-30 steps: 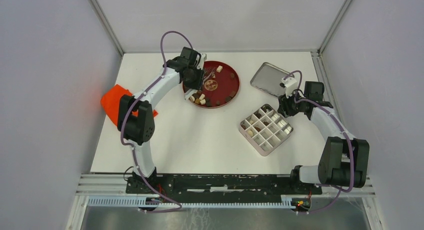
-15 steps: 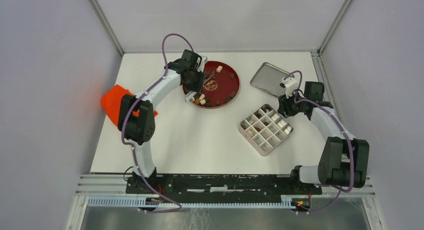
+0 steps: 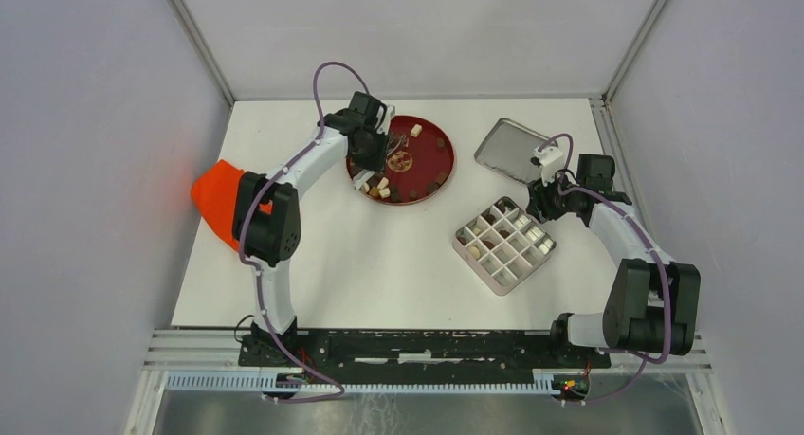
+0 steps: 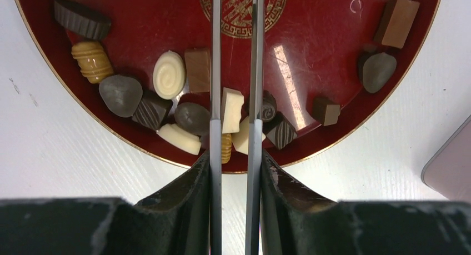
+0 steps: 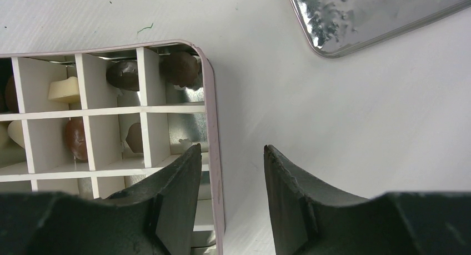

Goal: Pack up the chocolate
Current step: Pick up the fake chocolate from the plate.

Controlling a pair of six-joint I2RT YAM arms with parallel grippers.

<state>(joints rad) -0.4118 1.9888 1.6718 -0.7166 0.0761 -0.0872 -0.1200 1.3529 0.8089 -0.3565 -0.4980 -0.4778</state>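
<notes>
1. Between my left fingers (image 4: 199,180), clamped on the tweezers (image 4: 215,71), the blades could slip or twist.
2. Just ahead, the blades flank a white chocolate (image 4: 231,109) on the red plate (image 4: 333,55). I can't see the tips, so crowded neighbours may get pinched.
3. Far across, my right fingers (image 5: 178,177) stand open above the box's edge, clear of its wall (image 5: 206,99).

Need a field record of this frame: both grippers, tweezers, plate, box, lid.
left gripper: jaws shut on thin metal tweezers, over round red plate
tweezer blades: either side of white rectangular chocolate; contact unclear
right gripper: jaws open, hovering by the edge of pink-rimmed divided box
plate: many loose chocolates on it
box: few packed chocolates, several cells empty
silver metal lid: on white table, beyond the box
</notes>
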